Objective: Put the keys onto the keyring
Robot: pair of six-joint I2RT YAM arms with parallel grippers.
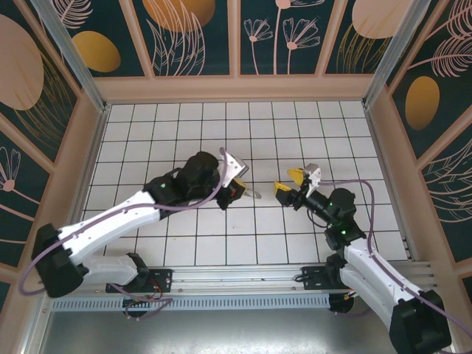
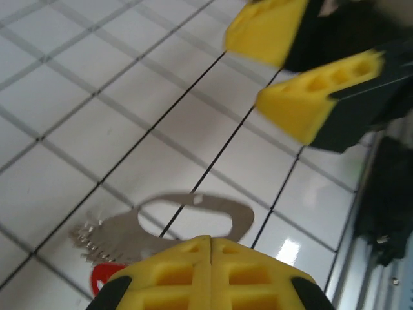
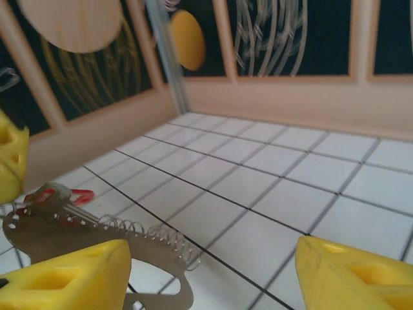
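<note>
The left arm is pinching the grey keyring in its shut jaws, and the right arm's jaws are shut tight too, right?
Not quite. The jaws of the right arm stand wide open, as the right wrist view shows. The left arm does pinch the keyring in its shut jaws.

Colours and patterns as recorded
Noted floor tiles (image 1: pixel 184 129) white with dark grid lines; walls (image 1: pixel 195 40) dark teal, printed with peach plant outlines and orange discs; keyring (image 2: pixel 239 216) pale silver-grey; keys (image 2: pixel 97 236) silvery, one red piece (image 2: pixel 102 279) alongside; left gripper (image 2: pixel 210 240) and right gripper (image 1: pixel 287 182) yellow on black; arms (image 1: pixel 110 228) white and black; cables (image 1: pixel 372 214) purple.
</note>
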